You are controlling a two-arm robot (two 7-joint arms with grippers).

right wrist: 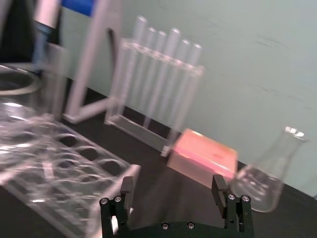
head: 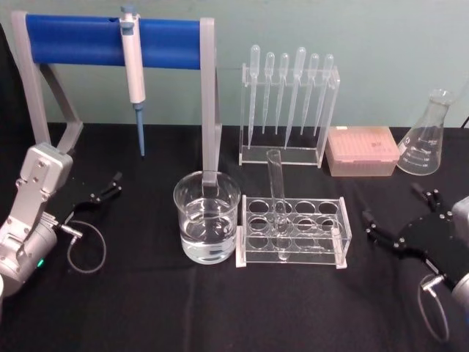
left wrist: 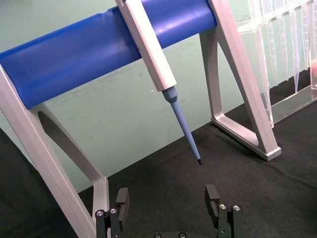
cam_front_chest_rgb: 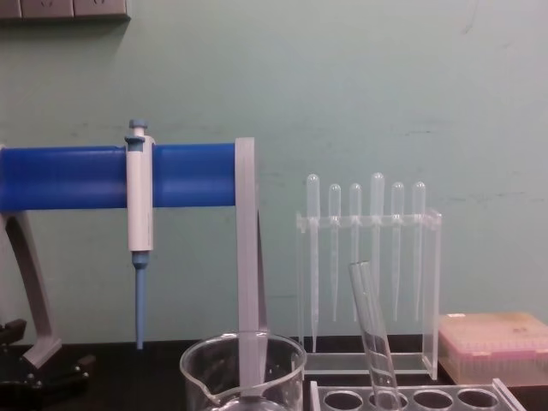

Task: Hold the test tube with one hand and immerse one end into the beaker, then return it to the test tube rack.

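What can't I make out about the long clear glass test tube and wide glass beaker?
Chest view: lower edge cuts off the test tube, the beaker and the clear plastic rack, hiding the tube's bottom and water level.
Head view: rack walls overlap the tube's bottom; contact with the base unclear.
Open at the sides: left gripper, idle; right gripper, moving.

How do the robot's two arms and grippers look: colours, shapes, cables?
Both arms are silver-grey metal. The left gripper, at the table's left, and the right gripper, at its right, each have two slim black fingers fixed with small silver screws on a flat black base. A thin grey cable loops beside each wrist; a small green light glows on the left arm.
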